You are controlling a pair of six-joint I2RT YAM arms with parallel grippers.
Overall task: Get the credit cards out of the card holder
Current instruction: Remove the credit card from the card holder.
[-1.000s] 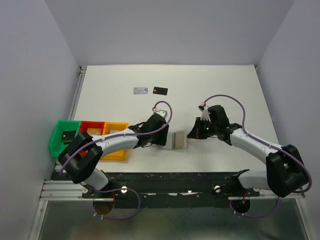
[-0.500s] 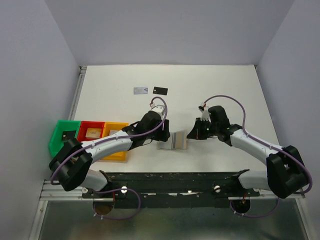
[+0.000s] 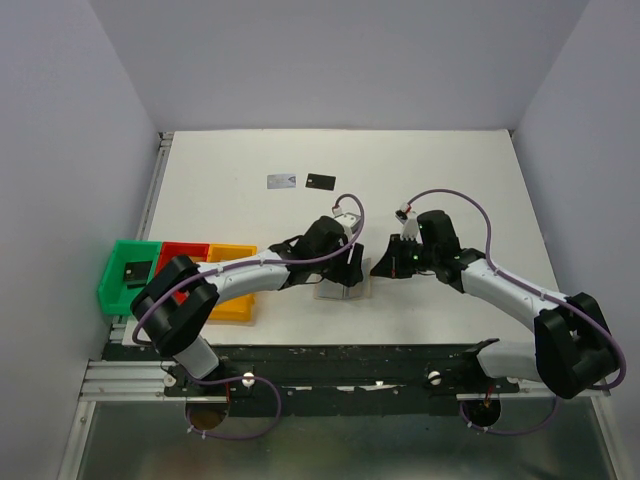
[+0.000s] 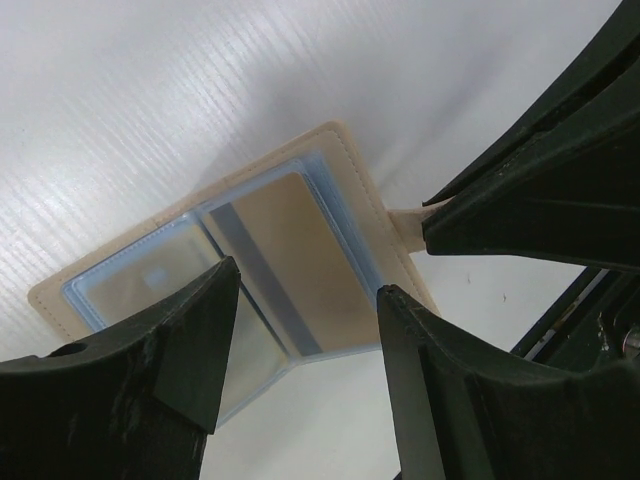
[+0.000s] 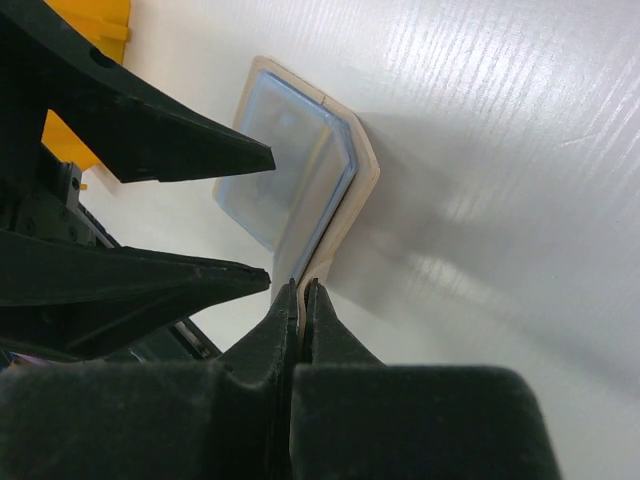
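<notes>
The card holder (image 4: 150, 285) lies open on the white table, light-blue panels up inside a tan border. An orange-gold credit card (image 4: 295, 255) sits in its right panel. My left gripper (image 4: 305, 300) hangs open just above the holder, one finger on each side of that panel, touching nothing. My right gripper (image 5: 301, 288) is shut on the holder's tan edge tab (image 4: 405, 215), and that side is tilted up. From above, the left gripper (image 3: 349, 268) covers most of the holder (image 3: 340, 293), with the right gripper (image 3: 379, 270) beside it. A silvery card (image 3: 281, 180) and a black card (image 3: 320, 181) lie on the far table.
Green (image 3: 118, 282), red (image 3: 186, 250) and yellow (image 3: 233, 254) bins stand in a row at the left, and the left arm crosses over them. A black card (image 3: 133, 270) lies in the green bin. The arm bases run along the near edge.
My left gripper has swung right and now hangs over the open holder, where before it stood at its left edge. The right gripper has stayed shut on the tab.
</notes>
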